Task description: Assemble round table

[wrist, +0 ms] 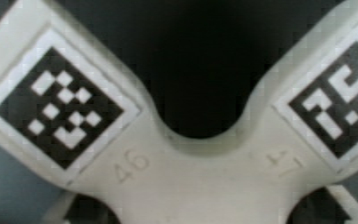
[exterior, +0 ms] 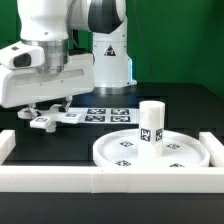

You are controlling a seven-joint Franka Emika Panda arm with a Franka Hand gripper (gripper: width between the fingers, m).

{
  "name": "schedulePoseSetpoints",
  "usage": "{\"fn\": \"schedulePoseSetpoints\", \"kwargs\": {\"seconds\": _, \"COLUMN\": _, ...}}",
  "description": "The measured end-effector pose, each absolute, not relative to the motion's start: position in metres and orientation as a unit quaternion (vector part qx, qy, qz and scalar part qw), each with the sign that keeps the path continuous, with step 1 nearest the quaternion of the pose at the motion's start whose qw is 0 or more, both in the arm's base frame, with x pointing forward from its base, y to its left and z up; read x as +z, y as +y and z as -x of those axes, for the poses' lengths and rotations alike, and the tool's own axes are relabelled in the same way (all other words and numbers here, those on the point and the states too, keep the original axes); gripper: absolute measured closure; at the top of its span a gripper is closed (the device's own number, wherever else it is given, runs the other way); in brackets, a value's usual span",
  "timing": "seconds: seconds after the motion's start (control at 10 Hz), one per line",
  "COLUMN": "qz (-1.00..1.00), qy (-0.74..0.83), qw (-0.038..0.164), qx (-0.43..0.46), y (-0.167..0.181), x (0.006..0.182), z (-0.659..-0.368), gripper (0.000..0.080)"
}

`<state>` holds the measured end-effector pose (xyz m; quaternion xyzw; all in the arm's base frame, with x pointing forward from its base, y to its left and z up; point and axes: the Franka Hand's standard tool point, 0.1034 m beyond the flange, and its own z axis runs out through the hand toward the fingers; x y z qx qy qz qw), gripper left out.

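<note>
The large rimmed disc [exterior: 150, 152] lies flat at the exterior view's right, inside the border bars. The short cylindrical leg [exterior: 150, 122] stands upright at its centre. My gripper [exterior: 44, 110] is at the exterior view's left, down on the cross-shaped foot piece [exterior: 46, 121], and appears shut on it. In the wrist view the foot piece [wrist: 194, 165] fills the frame very close and blurred, with a square tag on each of two arms. My gripper [wrist: 197, 205] sits at its middle, and its fingers are mostly hidden.
The marker board [exterior: 106, 115] lies on the black table behind the disc, beside the foot piece. Long white bars [exterior: 60, 178] border the front, with ends at both sides. The robot base [exterior: 108, 50] stands at the back before a green wall.
</note>
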<state>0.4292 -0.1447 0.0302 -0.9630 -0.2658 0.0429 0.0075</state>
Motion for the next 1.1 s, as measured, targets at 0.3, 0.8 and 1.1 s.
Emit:
{"fn": "schedulePoseSetpoints", "kwargs": {"seconds": 0.3, "qz": 0.966, "qy": -0.258, "qw": 0.007, "qx": 0.028, "y": -0.098, "x": 0.067, "z": -0.459, "gripper": 0.0354}}
{"fn": "schedulePoseSetpoints", "kwargs": {"seconds": 0.8, "qz": 0.975, "qy": -0.216, "qw": 0.016, "qx": 0.042, "y": -0.031, "x": 0.135, "z": -0.546, "gripper": 0.0354}}
{"fn": "schedulePoseSetpoints", "kwargs": {"seconds": 1.1, "qz": 0.975, "qy": -0.218, "qw": 0.016, "qx": 0.044, "y": -0.03, "x": 0.131, "z": -0.547, "gripper": 0.0354}}
